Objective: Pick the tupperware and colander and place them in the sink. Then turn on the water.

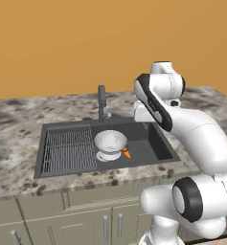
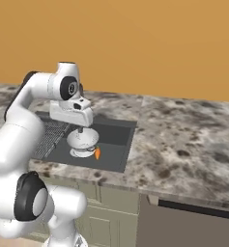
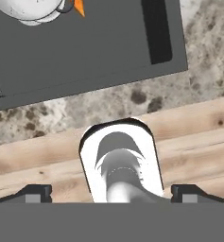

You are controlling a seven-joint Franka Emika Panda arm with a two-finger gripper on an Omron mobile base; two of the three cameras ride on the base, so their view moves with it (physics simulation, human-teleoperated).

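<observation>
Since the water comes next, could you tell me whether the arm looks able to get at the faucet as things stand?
Probably yes. The faucet stands upright at the back rim of the sink with nothing around it; the colander sits lower in the basin, in front. The open end effector hangs above the sink's front edge.

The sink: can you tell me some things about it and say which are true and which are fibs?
1. The colander sits inside the sink. True.
2. Water is running from the faucet. False: no stream shows.
3. The gripper is squeezing the colander. False: its jaws are open and hold nothing.
4. Something small and orange lies beside the colander. True.
5. The counter is plain white. False: it is speckled stone.
</observation>
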